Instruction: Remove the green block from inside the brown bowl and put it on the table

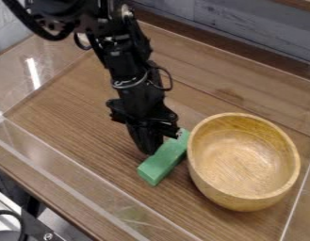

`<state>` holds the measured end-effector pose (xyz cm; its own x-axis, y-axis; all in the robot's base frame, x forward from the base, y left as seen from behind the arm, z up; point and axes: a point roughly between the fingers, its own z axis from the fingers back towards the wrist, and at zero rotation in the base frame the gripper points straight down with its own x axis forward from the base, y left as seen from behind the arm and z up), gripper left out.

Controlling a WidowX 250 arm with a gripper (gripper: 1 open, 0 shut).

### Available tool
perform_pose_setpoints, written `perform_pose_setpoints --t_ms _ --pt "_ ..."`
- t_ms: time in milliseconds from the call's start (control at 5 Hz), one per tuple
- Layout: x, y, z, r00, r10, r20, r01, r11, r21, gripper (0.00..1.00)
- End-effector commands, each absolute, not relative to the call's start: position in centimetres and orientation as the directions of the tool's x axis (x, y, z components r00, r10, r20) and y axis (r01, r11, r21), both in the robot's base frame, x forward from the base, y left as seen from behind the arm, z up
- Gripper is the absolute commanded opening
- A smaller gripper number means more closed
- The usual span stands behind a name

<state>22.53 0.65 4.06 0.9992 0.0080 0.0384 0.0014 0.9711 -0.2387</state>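
Note:
The green block [161,164] lies flat on the table [69,113], outside the brown bowl [243,159] and just off its left rim. My gripper [148,144] points steeply down over the block's far end, its tips low against the block's upper left edge. The black fingers [146,135] are drawn together with no gap showing, so the gripper is shut. The fingers hide the spot where they meet the block, so I cannot tell whether they pinch it. The bowl's inside shows only bare wood.
Low clear acrylic walls [82,184] border the tabletop at the front and left. The black arm [113,47] rises from the gripper toward the upper left. A grey surface [245,24] runs behind the table.

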Motion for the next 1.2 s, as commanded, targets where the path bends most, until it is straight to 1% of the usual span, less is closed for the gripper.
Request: perform_pose_setpoints --t_ms 0,1000 --pt "23.51 1.25 5.58 0.996 0.016 0.089 0.004 0.974 -0.226 0.00" --pt "23.41 2.09 6.45 0.998 0.031 0.062 -0.016 0.973 -0.228 0.00"
